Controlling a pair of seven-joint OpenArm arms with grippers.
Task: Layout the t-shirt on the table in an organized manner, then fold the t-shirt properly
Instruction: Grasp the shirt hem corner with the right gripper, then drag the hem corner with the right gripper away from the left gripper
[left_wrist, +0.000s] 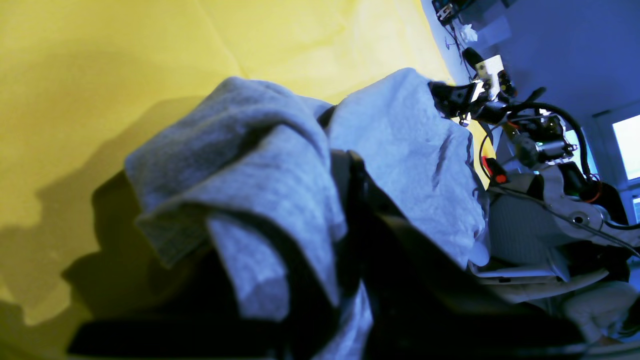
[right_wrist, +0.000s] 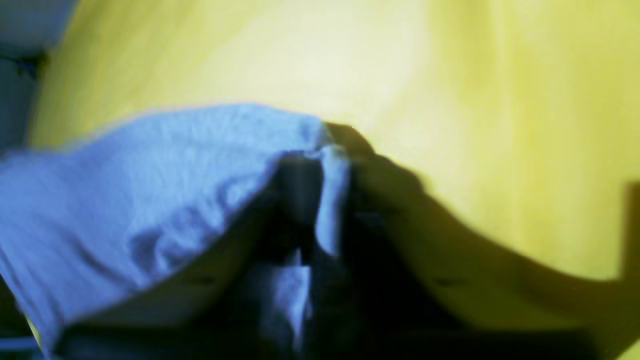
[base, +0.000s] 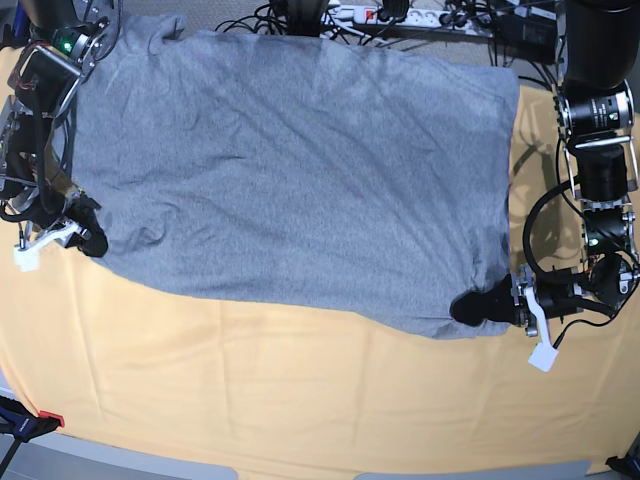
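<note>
The table (base: 300, 400) fills the base view under its pale yellow-orange cloth, bare from about 4 through 8 o'clock. The t-shirt (base: 290, 170) lies spread across the upper half, from 9 round to 3 o'clock — plain grey side up, rippled with soft diagonal creases, its near edge sloping down toward 4 o'clock. The left gripper (base: 478, 305) sits at that low corner, at roughly 4 o'clock; in the left wrist view grey fabric (left_wrist: 280, 200) bunches around the dark fingers, so the jaws are pinching the t-shirt. The right gripper (base: 88, 236) meets the opposite corner near 9 o'clock. The right wrist view is blurred, yet a fold of cloth (right_wrist: 330, 200) appears to be nipped between its jaws — lifted slightly off the table (right_wrist: 500, 125).
</note>
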